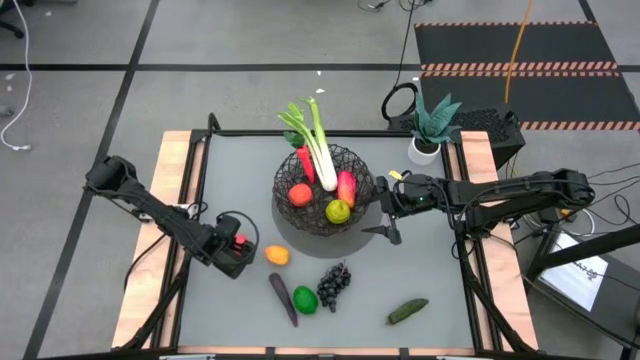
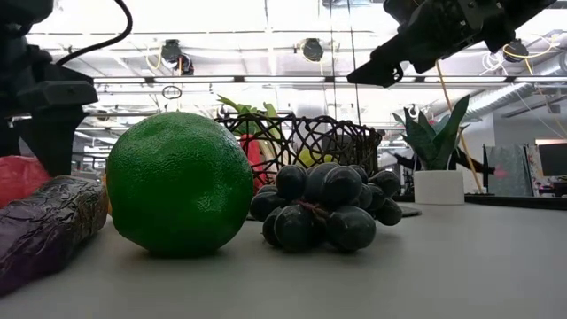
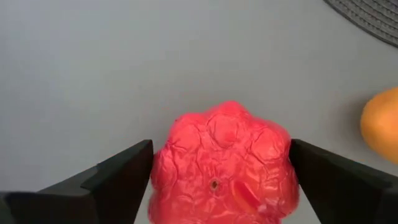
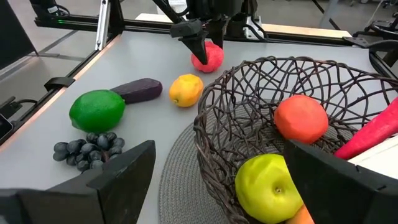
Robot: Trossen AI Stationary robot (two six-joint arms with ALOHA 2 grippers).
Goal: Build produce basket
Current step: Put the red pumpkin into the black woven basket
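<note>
My left hand (image 3: 214, 180) sits low on the tabletop (image 1: 430, 270), fingers spread wide either side of a lumpy red fruit (image 3: 224, 165) but not yet closed on it. I judge the risk is here: its crinkled, uneven skin could squirm out as I close, or roll into the orange fruit (image 1: 277, 256) just to its right. Farther off, the black wire basket (image 1: 322, 190) stands at the middle of the tabletop, already holding a leek (image 1: 318, 140), a red fruit (image 1: 300, 194) and a yellow-green one (image 1: 339, 211). My right hand (image 1: 385, 215) hangs spread wide and empty just right of it.
</note>
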